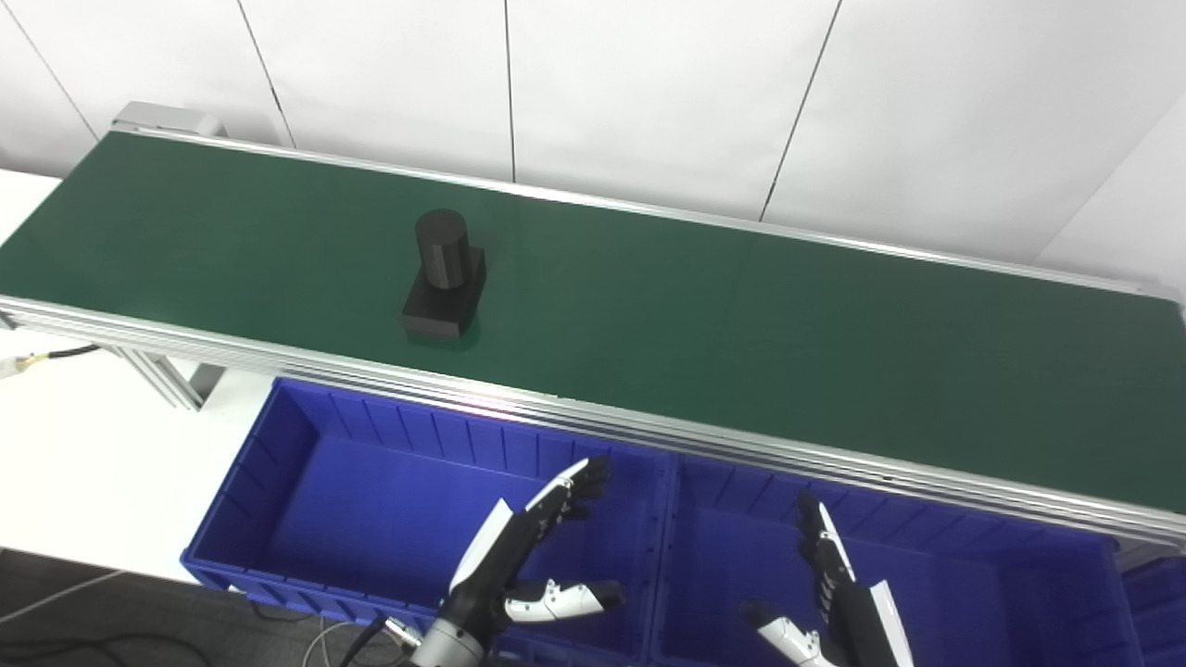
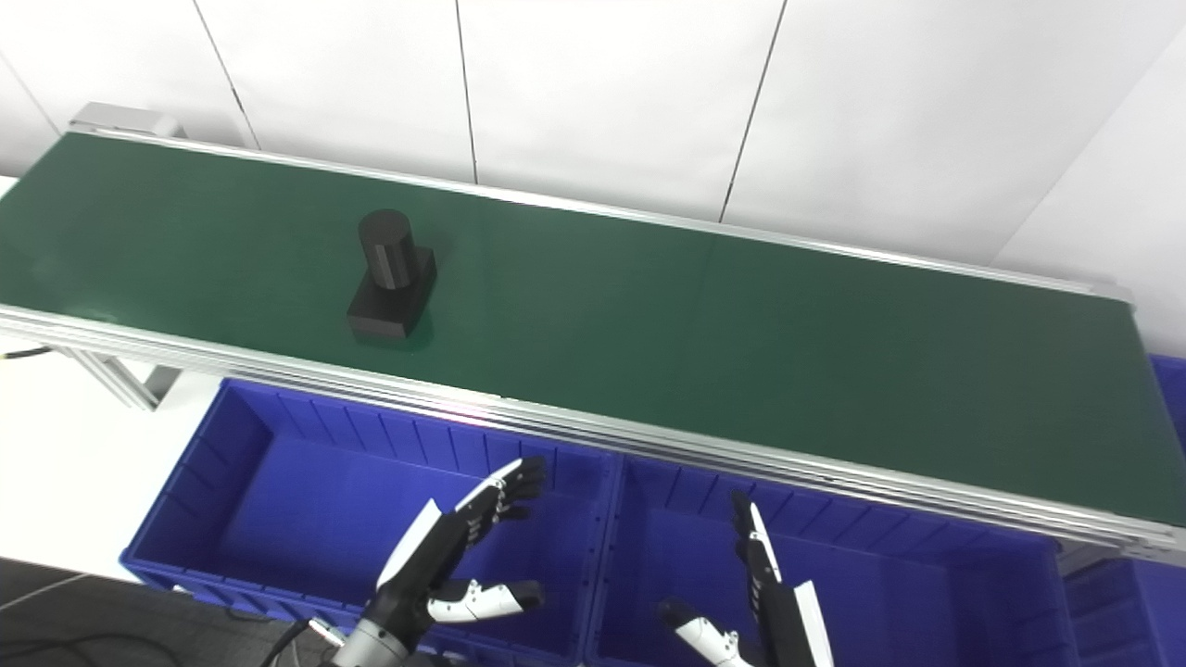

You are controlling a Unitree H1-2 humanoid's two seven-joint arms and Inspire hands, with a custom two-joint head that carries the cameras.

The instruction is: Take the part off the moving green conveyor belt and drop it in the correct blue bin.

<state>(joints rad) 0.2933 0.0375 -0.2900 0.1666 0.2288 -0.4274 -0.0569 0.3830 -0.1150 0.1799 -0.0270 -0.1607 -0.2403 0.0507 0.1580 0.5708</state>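
White wall panels back a green belt [image 1: 741, 315] running across the view. The left hand [image 1: 519, 565] hangs spread and empty over the left bin [image 1: 306, 482]; the right hand [image 1: 834, 593], likewise splayed with nothing in it, hangs over the right bin [image 1: 982, 574]. The black part [image 1: 447, 275] stands upright on the belt's left stretch, well apart from both hands.

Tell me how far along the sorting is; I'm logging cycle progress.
Nothing looks done yet: the black part sits untouched on the belt, and both bins look empty. In hand: the left hand and right hand hover open over the bins, fingers apart, holding nothing. Left: grasp the part, lift it, and drop it into the correct bin.
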